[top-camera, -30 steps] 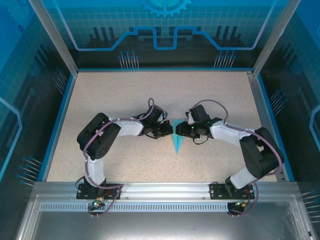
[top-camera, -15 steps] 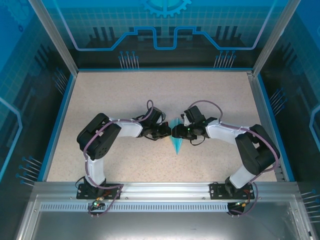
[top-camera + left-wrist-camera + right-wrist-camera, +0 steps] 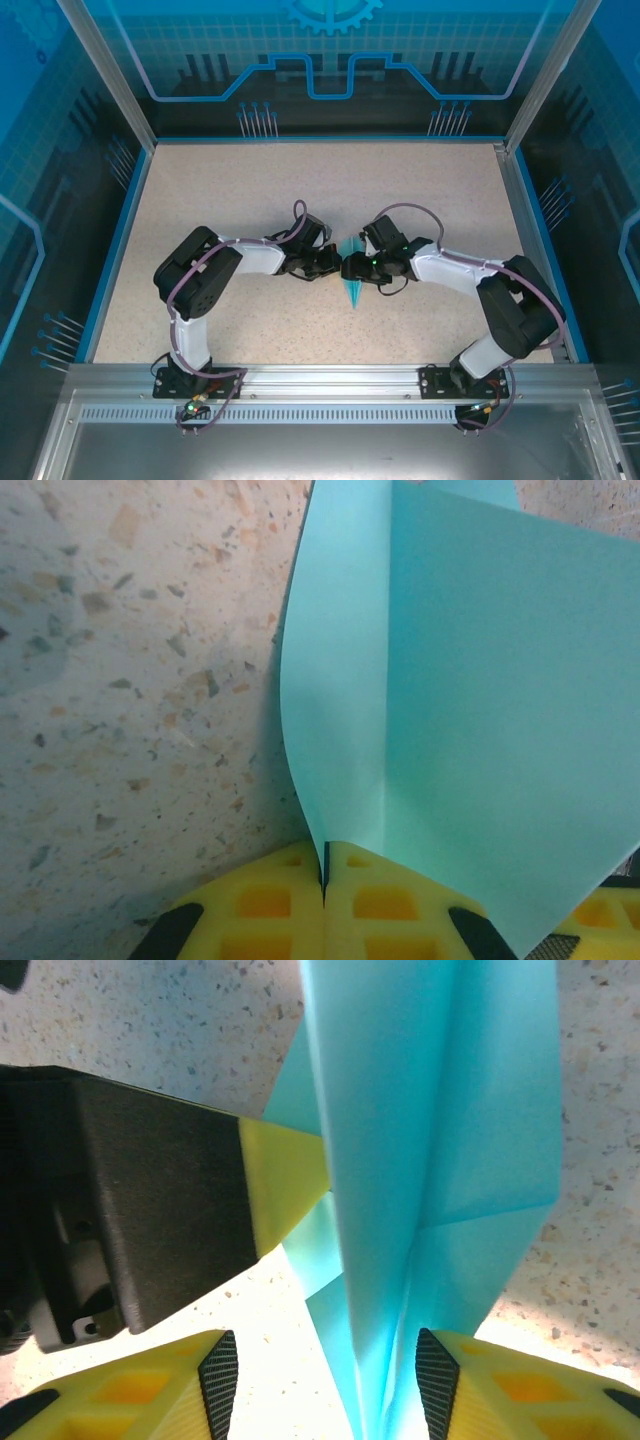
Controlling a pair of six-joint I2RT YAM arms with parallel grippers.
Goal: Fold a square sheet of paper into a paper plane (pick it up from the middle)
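Left wrist: we clamp the plane in our left gripper, steadying it for the parted right gripper astride it.

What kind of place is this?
Probably a robot lab or demo cell, not a factory: a speckled beige tabletop fenced by silver aluminium frame posts and blue circuit-patterned panels, with white-and-black robot arms, left and right, working a folded light cyan paper sheet.

Cyan paper plane, folded narrow along a centre crease, mid-desk, its tip pointing toward the near edge.
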